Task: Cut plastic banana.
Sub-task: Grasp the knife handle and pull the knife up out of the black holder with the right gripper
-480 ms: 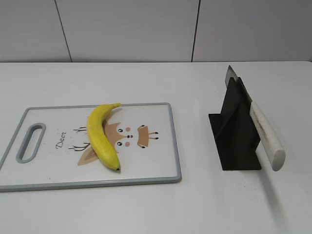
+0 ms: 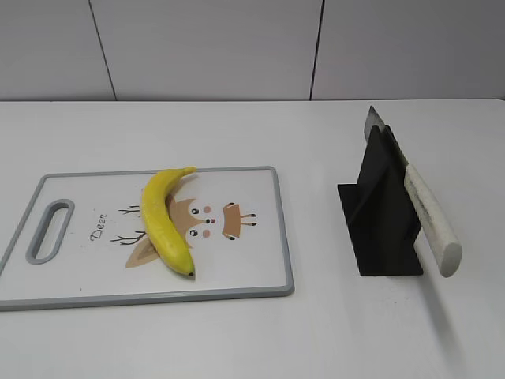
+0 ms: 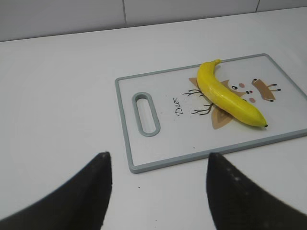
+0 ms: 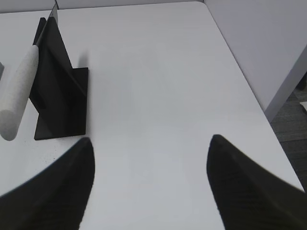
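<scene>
The left gripper hangs over the desk with jaws spread and empty, facing the cutting board where the plastic banana lies ready for slicing. The knife rests in its black stand, handle outward for grasping. The right gripper hovers nearby, jaws released.

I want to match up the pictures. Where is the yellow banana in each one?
Exterior view: the plastic banana lies left of center on the cutting board.
Left wrist view: it lies upper right, on the same board, beyond the open left gripper.
Right wrist view: not in it.
Shared landmark: the deer drawing under the banana shows in the exterior and left wrist views.
</scene>
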Robot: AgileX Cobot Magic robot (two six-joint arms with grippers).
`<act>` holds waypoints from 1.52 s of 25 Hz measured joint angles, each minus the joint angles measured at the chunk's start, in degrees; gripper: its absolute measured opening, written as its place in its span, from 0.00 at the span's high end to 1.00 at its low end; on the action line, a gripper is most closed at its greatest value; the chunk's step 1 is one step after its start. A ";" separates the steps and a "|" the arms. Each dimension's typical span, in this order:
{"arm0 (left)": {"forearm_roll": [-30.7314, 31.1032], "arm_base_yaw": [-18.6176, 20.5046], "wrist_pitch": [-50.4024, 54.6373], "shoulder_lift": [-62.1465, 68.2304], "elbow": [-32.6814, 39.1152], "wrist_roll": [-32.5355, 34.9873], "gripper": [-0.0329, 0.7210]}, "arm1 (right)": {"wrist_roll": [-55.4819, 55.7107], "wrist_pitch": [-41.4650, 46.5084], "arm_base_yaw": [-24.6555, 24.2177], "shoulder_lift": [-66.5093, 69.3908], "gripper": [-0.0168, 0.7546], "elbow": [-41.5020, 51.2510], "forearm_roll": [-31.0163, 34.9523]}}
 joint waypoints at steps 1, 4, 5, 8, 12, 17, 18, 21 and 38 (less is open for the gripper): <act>0.00 0.00 0.00 0.00 0.00 0.00 0.17 | 0.00 0.00 0.00 0.00 0.24 0.00 0.00; 0.00 0.00 0.00 0.00 0.00 0.00 0.17 | 0.00 0.00 0.00 0.00 0.24 0.00 0.00; 0.00 0.00 0.00 0.00 0.00 0.00 0.17 | 0.00 0.00 0.00 0.00 0.24 0.00 0.00; 0.00 0.00 0.00 0.00 0.00 0.00 0.17 | 0.00 0.00 0.00 0.00 0.24 0.00 0.00; 0.00 0.00 0.00 0.00 0.00 0.00 0.17 | 0.00 0.00 0.00 0.00 0.24 0.00 0.00; 0.00 0.00 0.00 0.00 0.00 0.00 0.17 | 0.00 0.00 0.00 0.00 0.24 0.00 0.05; 0.00 0.00 0.00 0.00 0.00 0.00 0.17 | 0.00 0.00 0.00 0.00 0.24 0.00 0.05; 0.05 0.00 0.00 0.00 0.00 0.00 0.17 | 0.00 0.00 0.00 0.00 0.24 0.00 0.05; 0.10 0.00 0.02 0.00 0.00 0.00 0.17 | 0.00 0.00 0.11 0.00 0.24 0.00 0.18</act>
